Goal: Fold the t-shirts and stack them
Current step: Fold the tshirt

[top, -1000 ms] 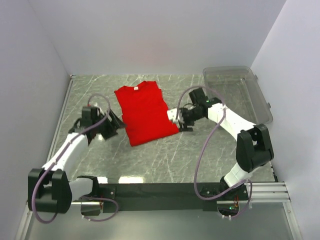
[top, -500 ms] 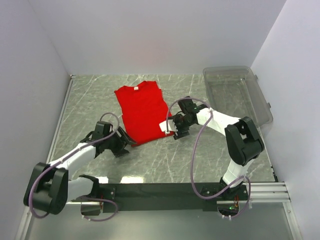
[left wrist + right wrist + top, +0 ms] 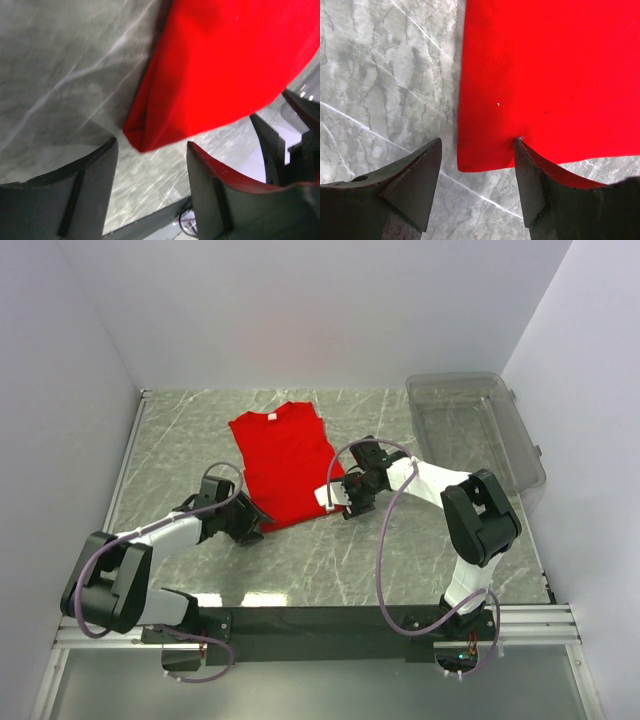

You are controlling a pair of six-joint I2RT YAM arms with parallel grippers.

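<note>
From above, the red t-shirt (image 3: 285,462) lies flat on the marble tabletop (image 3: 330,560). Its sleeves are already turned in, so it reads as a narrow rectangle with the collar toward the far wall, well apart from the clear plastic bin (image 3: 478,430) at the right. The left gripper (image 3: 252,527) sits at the near-left hem corner and the right gripper (image 3: 338,500) at the near-right one, both low to the surface. In the left wrist view the two dark fingers (image 3: 90,175) stand well apart, with the layered hem corner (image 3: 150,135) lying just ahead of the gap; nothing is pinched yet. In the right wrist view the fingers (image 3: 415,185) are likewise spread, the left one over bare marble and the right one at the cloth's edge, and the corner sits between them, unheld. The step in hand looks to be taking both hem corners to fold the bottom up toward the collar. To do it well, each gripper should push in far enough to catch every layer. Both should close at matching depth, then lift and carry together so the fold line stays square.
</note>
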